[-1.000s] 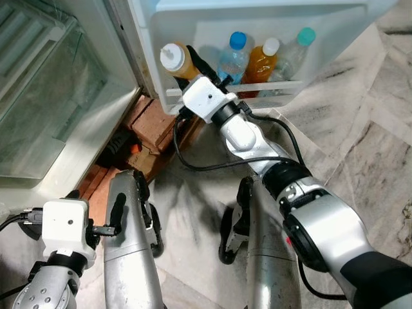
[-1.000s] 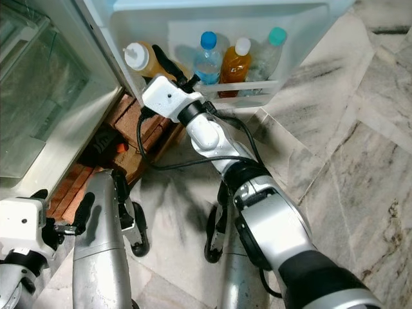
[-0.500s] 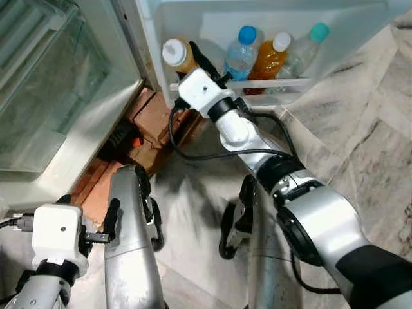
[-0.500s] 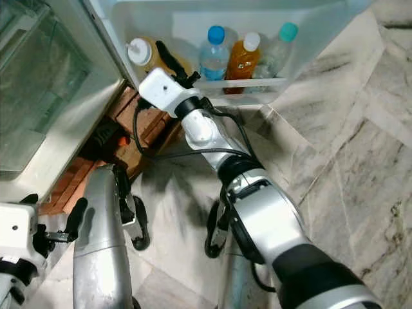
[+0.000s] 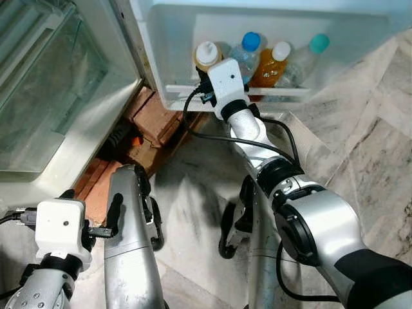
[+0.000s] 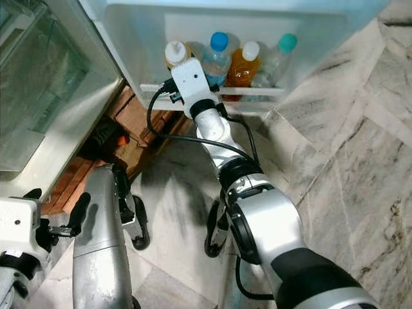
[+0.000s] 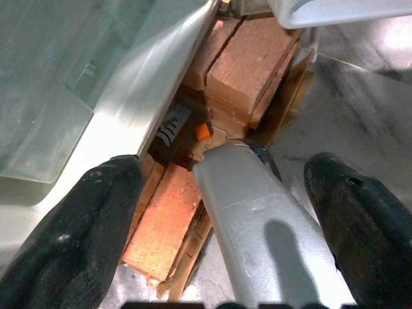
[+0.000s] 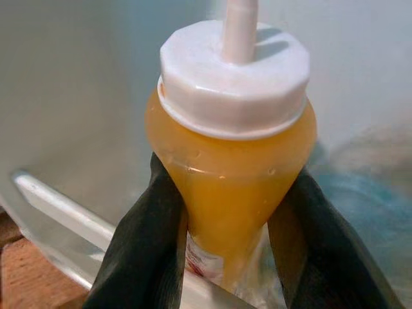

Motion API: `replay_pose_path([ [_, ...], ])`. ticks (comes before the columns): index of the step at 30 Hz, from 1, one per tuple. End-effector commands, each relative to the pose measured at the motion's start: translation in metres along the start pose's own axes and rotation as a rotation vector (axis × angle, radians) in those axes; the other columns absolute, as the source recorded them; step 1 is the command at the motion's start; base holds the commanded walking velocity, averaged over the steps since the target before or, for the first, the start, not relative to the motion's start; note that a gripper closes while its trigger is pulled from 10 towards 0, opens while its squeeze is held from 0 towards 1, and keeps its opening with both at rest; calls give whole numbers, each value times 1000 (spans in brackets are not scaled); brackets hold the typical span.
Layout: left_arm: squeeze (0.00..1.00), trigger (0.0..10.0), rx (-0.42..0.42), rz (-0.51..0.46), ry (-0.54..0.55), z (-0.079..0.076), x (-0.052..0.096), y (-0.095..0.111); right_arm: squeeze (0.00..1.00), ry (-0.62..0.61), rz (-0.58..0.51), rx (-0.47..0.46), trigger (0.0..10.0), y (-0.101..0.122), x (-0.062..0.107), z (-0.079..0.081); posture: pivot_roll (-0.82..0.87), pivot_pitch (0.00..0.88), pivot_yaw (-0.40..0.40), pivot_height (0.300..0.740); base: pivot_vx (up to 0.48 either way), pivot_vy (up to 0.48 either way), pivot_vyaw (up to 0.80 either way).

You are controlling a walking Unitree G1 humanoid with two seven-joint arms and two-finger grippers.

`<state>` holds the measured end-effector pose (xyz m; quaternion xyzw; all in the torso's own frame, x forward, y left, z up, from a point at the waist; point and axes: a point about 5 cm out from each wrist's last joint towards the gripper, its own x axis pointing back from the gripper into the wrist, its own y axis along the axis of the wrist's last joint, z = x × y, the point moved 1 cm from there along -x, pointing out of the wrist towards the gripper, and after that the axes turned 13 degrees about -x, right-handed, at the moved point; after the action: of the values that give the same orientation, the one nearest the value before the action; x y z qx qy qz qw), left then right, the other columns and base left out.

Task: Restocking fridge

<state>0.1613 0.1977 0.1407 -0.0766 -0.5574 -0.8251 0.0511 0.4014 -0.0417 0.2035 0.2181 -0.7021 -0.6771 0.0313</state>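
A squeeze bottle (image 5: 207, 54) of orange-yellow sauce with a white nozzle cap stands in the white fridge door shelf (image 5: 287, 92). My right gripper (image 8: 232, 177) is shut on the squeeze bottle (image 8: 230, 187), one black finger on each side of its body. The right wrist's white camera box (image 5: 226, 80) sits just in front of the shelf rail. The bottle is close beside a blue-capped water bottle (image 5: 248, 49). My left gripper (image 7: 219, 212) hangs low at my left side, open, with my own silver leg (image 7: 257, 225) between its fingers.
Further along the shelf stand an orange juice bottle (image 5: 273, 62) with a white cap and a clear bottle (image 5: 308, 51) with a teal cap. The fridge's glass shelf (image 5: 45, 96) is at left. Red bricks (image 5: 154, 119) lie under the fridge. The floor (image 5: 360, 148) is marble.
My right gripper has carried the squeeze bottle rightward along the door shelf, from the left end to beside the blue-capped bottle. The left arm has barely moved.
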Motion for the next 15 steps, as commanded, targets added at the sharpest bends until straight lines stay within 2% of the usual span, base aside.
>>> replay_pose_path([
  [1, 0, 10000, 0, 56, -12, -2, 3, -10, 0, -40, 133, -37, 10000, -32, 16, -8, 243, 568, -79, 531, 0, 0, 0],
  [5, 0, 10000, -7, 53, -18, -2, -3, -12, 0, -51, 152, -87, 10000, -35, 18, -11, 236, 555, -72, 531, 0, 0, 0],
  [6, 0, 10000, -11, 51, -20, -2, -4, -12, 1000, -52, 150, -97, 10000, -35, 17, -11, 236, 552, -71, 531, 0, 0, 0],
  [15, 0, 10000, -38, 40, -21, 0, -23, -18, 1000, 10, 106, -168, 10000, -19, 7, -4, 219, 500, -73, 531, 0, 0, 0],
])
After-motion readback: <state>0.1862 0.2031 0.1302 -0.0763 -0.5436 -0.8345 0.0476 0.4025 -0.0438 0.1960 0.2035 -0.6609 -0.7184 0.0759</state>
